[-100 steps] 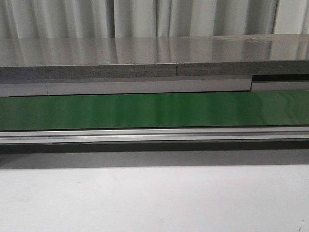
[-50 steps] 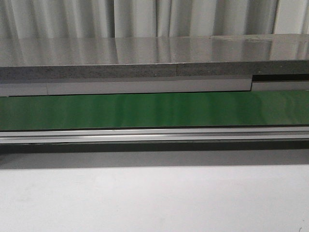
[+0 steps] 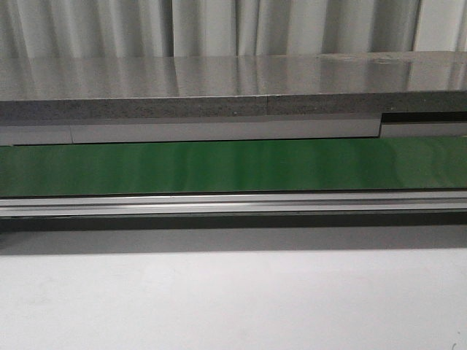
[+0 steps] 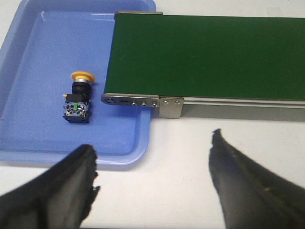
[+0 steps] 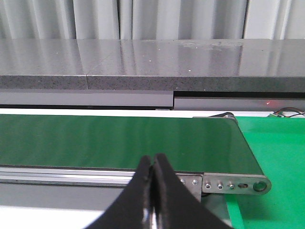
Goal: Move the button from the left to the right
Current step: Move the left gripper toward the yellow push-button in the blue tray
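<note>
The button (image 4: pixel 78 101) lies on its side in a blue tray (image 4: pixel 33 71), its yellow-orange cap pointing away from my fingers and its black body toward them. My left gripper (image 4: pixel 153 151) is open over the white table, short of the tray's corner, with nothing between its black fingers (image 4: pixel 71 181). It is apart from the button. In the right wrist view my right gripper (image 5: pixel 153 164) is shut on nothing, its tips in front of the conveyor's rail. Neither gripper nor the button shows in the front view.
A green conveyor belt (image 3: pixel 233 166) runs across the table, with an aluminium rail (image 3: pixel 233 204) along its near side. One belt end (image 4: pixel 138 57) overhangs the blue tray. The other end (image 5: pixel 238 152) meets a green mat (image 5: pixel 281 157). A grey shelf (image 3: pixel 233 91) stands behind.
</note>
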